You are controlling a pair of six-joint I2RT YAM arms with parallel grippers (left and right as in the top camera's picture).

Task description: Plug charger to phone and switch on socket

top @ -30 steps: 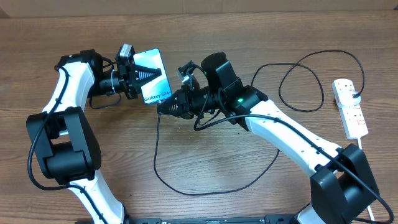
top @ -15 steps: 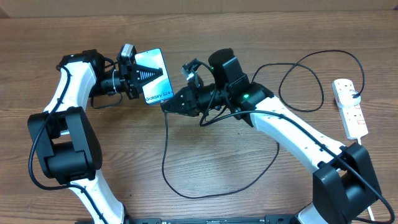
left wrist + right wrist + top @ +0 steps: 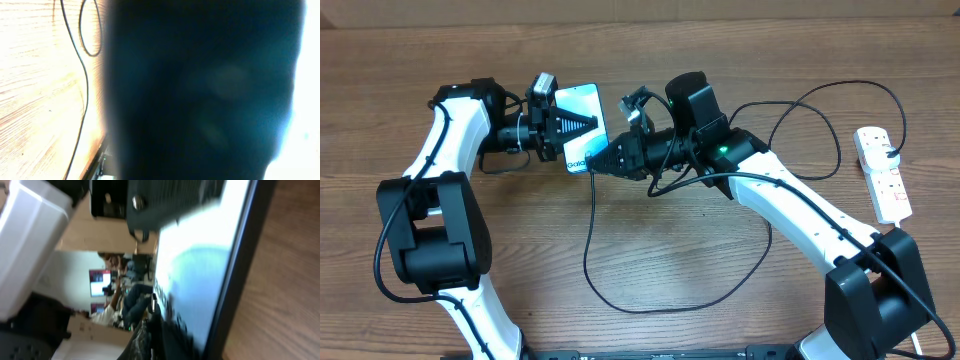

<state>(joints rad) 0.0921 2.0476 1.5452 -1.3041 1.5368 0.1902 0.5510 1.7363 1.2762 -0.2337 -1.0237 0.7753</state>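
The left gripper [image 3: 570, 127] has its black jaws clamped across the phone [image 3: 586, 101], a slim rectangular handset with a light blue screen and dark edge, and holds it lifted and tilted, probably so that its lower edge with the port faces the other arm. The right gripper [image 3: 597, 165] is closed at that lower edge. It appears to pinch the connector end of the charger [image 3: 588, 225], a long thin black cable, though the wrist views are too blurred to show whether the tip has entered the port. From that edge the cable hangs down and loops widely over the table [image 3: 720, 50], a brown wood-grain top, giving the slack the reach probably needs. The socket [image 3: 883, 175], a white elongated power strip with small red switches, lies well apart from the phone, far off to the right arm's side, untouched, so switching it on looks like the later step. Past the phone's screen, the right wrist view shows a pale-walled room [image 3: 115, 290], indistinct.
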